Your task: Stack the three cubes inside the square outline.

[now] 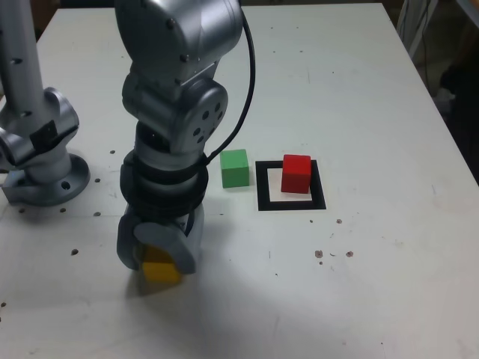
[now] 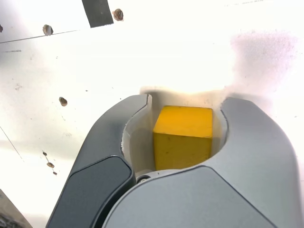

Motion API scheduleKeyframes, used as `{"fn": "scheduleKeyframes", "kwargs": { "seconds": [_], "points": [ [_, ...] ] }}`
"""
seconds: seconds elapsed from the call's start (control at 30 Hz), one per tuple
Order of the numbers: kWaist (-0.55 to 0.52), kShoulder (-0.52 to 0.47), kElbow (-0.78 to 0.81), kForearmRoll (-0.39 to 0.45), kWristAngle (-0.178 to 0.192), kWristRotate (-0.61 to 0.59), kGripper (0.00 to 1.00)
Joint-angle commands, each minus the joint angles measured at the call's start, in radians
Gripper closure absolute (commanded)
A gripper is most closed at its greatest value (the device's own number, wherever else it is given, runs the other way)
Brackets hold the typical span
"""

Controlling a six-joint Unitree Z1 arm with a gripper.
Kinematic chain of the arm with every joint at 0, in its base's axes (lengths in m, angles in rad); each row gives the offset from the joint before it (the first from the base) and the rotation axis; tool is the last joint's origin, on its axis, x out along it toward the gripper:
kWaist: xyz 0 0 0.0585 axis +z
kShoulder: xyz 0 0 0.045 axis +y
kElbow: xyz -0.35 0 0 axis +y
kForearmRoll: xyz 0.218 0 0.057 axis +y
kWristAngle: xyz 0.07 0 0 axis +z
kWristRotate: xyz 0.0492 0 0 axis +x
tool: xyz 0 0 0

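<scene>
The yellow cube (image 1: 161, 271) rests on the white table near the front, on the exterior view's left. My gripper (image 1: 159, 258) points straight down over it and is shut on it. In the wrist view the yellow cube (image 2: 183, 137) sits between the two grey jaws of the gripper (image 2: 185, 108). The red cube (image 1: 296, 173) stands inside the square outline (image 1: 292, 203), toward its far side. Just beside the outline, on the exterior view's left, sits the green cube (image 1: 235, 167). Both are apart from my gripper.
My grey arm's base (image 1: 41, 176) stands at the exterior view's left edge. My black cable (image 1: 248, 82) hangs beside the arm. Small holes and dark specks (image 1: 320, 254) dot the table. A narrow black strip (image 2: 97, 12) shows in the wrist view.
</scene>
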Motion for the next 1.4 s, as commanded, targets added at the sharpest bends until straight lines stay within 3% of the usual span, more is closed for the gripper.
{"fn": "scheduleKeyframes", "kwargs": {
  "seconds": [0.0, 0.23, 0.57, 0.77, 1.0, 1.37],
  "points": [
    [-0.002, 0.021, -0.031, 0.053, 0.0, 0.007, 0.66],
    [-0.002, 0.065, -0.233, 0.313, 0.027, 0.046, 0.67],
    [0.094, 0.028, -0.463, 0.473, 0.119, 0.205, 0.67],
    [0.22, 0.012, -0.563, 0.523, 0.168, 0.328, 0.67],
    [0.381, 0.029, -0.646, 0.551, 0.188, 0.449, 0.67],
    [0.46, 0.198, -0.769, 0.546, 0.194, 0.482, 0.67]
  ]
}}
